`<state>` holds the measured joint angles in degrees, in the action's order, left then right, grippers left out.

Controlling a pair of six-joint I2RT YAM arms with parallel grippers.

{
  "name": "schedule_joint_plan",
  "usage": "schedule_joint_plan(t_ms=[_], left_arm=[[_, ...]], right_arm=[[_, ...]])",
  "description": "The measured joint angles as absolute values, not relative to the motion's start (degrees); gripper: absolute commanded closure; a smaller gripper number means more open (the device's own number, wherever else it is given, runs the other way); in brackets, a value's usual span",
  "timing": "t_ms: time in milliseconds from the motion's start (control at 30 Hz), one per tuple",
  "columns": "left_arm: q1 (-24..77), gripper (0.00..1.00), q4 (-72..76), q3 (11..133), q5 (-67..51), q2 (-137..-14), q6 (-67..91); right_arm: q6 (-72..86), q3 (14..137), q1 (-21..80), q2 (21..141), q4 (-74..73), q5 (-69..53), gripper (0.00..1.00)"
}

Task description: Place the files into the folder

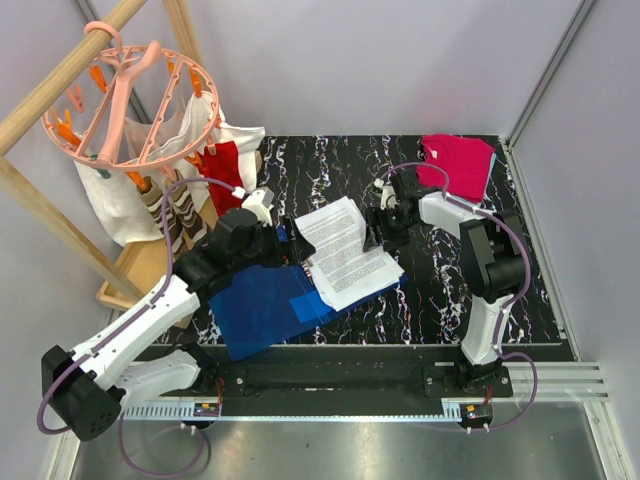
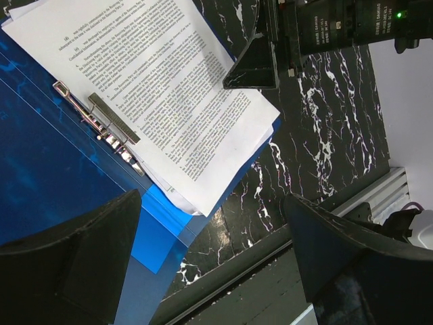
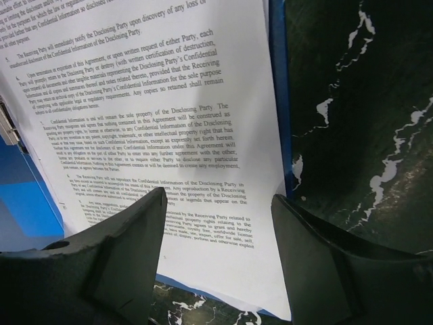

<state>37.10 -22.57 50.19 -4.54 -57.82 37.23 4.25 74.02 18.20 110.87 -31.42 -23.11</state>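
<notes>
- Beneath my right tool lie the files, a thin white stack on the inner face of the open folder, just beside its metal clip; that tool's jaws stand apart, holding nothing;
- my left tool hangs wide and empty above the stack's corner;
- I judge the sheets light, limp and slippery on glossy plastic; better pinched at a free edge;
- the left wrist view shows the clip plainly; that view and the top view show the folder's open cover spread on the bench.

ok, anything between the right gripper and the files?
Nothing visible. The right gripper, jaws open, hangs right over the files, which lie on the open folder.
</notes>
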Motion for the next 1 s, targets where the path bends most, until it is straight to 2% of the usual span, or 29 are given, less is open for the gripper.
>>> schedule_joint_plan(t_ms=[333, 567, 800, 1000], left_arm=[[37.0, 0.10, -22.3, 50.1, -5.5, -58.4, 37.5], [36.0, 0.10, -22.7, 50.0, -4.9, -58.3, 38.3], [34.2, 0.10, -24.6, 50.0, -2.6, -58.2, 40.5], [32.4, 0.10, -26.5, 47.8, 0.4, -58.3, 43.6]], right_arm=[[5.7, 73.4, 19.6, 110.3, -30.2, -24.1, 0.25], [5.8, 74.1, 19.6, 109.3, -29.8, -19.2, 0.25], [6.2, 80.1, 19.6, 114.3, -29.1, -17.6, 0.23], [7.4, 80.5, 19.6, 115.6, -28.3, -19.8, 0.22]])
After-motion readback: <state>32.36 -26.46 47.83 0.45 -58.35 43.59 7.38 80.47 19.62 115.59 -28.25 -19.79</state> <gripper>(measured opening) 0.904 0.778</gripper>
